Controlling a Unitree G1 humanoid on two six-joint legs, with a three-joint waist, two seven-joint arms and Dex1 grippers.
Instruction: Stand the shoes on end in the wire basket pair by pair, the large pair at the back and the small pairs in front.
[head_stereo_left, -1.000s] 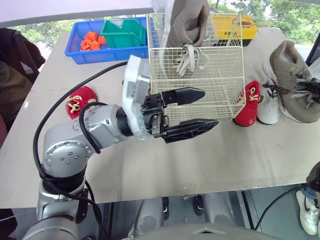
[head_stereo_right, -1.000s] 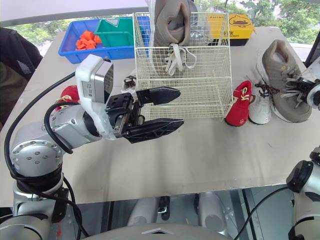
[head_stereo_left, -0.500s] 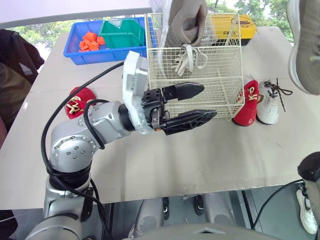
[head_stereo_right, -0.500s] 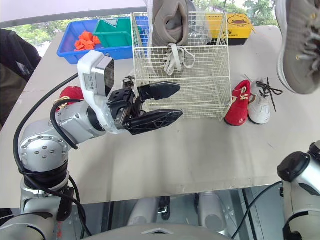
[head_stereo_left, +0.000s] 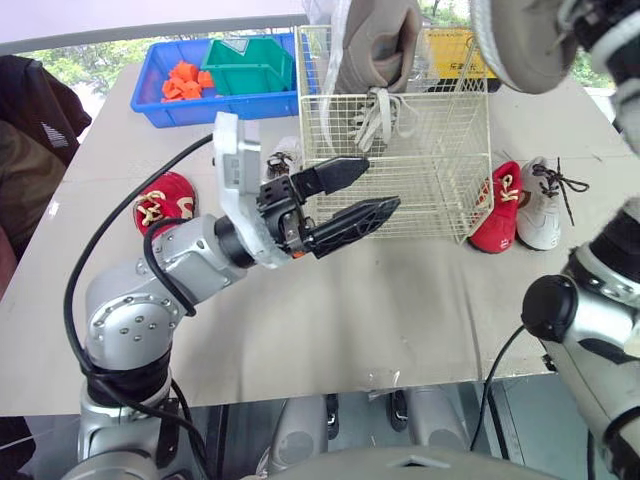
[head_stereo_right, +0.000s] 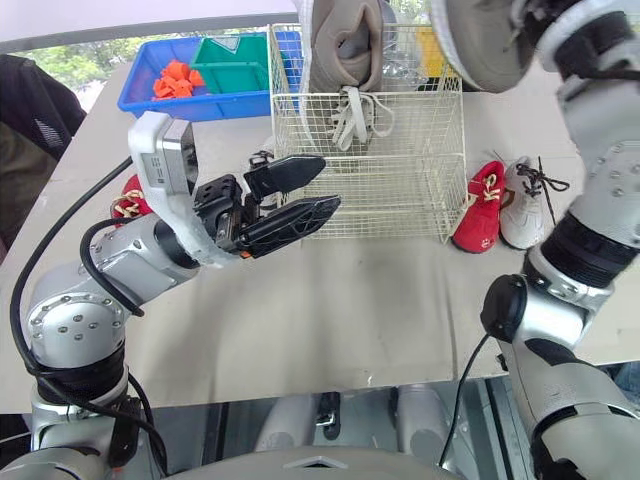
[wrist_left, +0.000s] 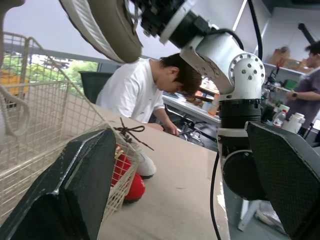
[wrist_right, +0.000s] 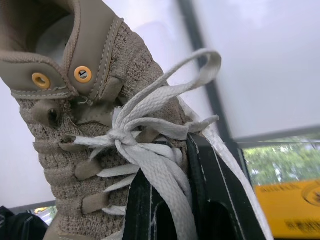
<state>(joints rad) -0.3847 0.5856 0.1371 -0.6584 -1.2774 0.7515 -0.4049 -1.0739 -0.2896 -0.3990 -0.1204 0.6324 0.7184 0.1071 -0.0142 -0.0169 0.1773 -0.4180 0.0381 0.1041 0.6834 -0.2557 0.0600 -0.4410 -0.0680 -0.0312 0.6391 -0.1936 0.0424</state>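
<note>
White wire basket (head_stereo_left: 440, 150) stood upright. Large tan shoe (head_stereo_left: 375, 45) stood on end at basket's back left. Second tan shoe (head_stereo_left: 515, 45) hung above basket's right rear. Small red shoe (head_stereo_left: 495, 215) and small white shoe (head_stereo_left: 543, 210) lay just right of basket. Another red shoe (head_stereo_left: 163, 205) lay well left.

Edges and arms are hiding shoes
The top edge is cropping the large grey shoe (head_stereo_left: 520, 45) held aloft and the upper end of the upright grey shoe (head_stereo_left: 375, 40) in the wire basket (head_stereo_left: 430, 170); the left pincer (head_stereo_left: 380, 183) is covering most of a small pale shoe (head_stereo_left: 283, 152), and the basket is screening the yellow box (head_stereo_left: 445, 55).
</note>
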